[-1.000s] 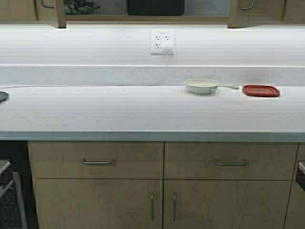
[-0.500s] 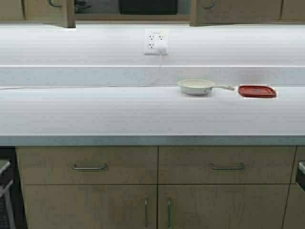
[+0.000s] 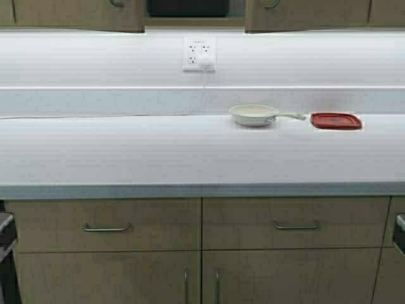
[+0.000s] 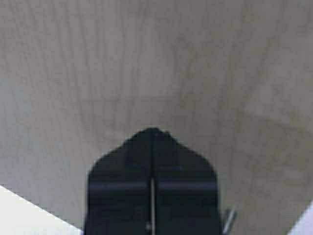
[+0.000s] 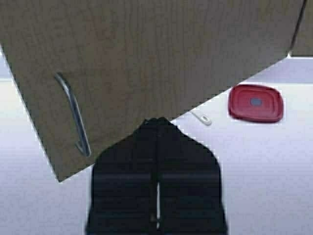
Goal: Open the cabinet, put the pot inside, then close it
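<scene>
Both end effectors, left [image 4: 152,142] and right [image 5: 157,128], pressed together and empty, nose against the cabinet [image 3: 297,14] doors at the frame's top edge, the pot [image 3: 187,7] dark in the remaining gap; uneven pushing could bounce a door open.

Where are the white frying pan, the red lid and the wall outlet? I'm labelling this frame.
white frying pan [image 3: 253,114]: high view, on the bowl of the pan.
red lid [image 3: 335,120]: high view, on its flat top.
wall outlet [image 3: 199,53]: high view, on the middle of its white faceplate.
</scene>
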Robot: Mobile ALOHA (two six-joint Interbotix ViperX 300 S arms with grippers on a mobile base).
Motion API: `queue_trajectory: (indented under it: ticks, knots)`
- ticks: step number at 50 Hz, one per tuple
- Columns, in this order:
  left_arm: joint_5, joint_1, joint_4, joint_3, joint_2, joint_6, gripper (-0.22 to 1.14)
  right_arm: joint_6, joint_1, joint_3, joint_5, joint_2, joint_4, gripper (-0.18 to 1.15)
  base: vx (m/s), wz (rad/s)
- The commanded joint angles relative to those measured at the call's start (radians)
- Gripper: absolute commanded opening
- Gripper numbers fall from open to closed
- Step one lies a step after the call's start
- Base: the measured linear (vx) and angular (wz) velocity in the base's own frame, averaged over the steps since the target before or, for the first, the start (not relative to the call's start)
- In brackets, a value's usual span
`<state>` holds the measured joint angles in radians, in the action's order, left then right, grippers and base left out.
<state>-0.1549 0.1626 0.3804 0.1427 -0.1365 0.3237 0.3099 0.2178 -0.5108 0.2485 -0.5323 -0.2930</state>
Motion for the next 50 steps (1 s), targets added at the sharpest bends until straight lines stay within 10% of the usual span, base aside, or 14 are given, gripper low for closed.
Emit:
queue_trajectory:
  ticks: [1,35,50]
  knots:
    - [0.032,-0.002,-0.005,0.075,-0.091,0.0,0.04,-0.014,0.064,0.028,0.003,-0.005,-0.005,0.07,0.06,-0.05]
    - [0.094,0.035,0.0,0.255,-0.225,-0.009,0.04,-0.028,0.163,0.316,0.003,0.273,0.025,0.07,0.12,0.02]
    - [0.086,0.08,0.0,0.249,-0.227,-0.012,0.04,-0.026,0.169,0.161,0.017,0.092,0.026,0.07,0.15,0.07]
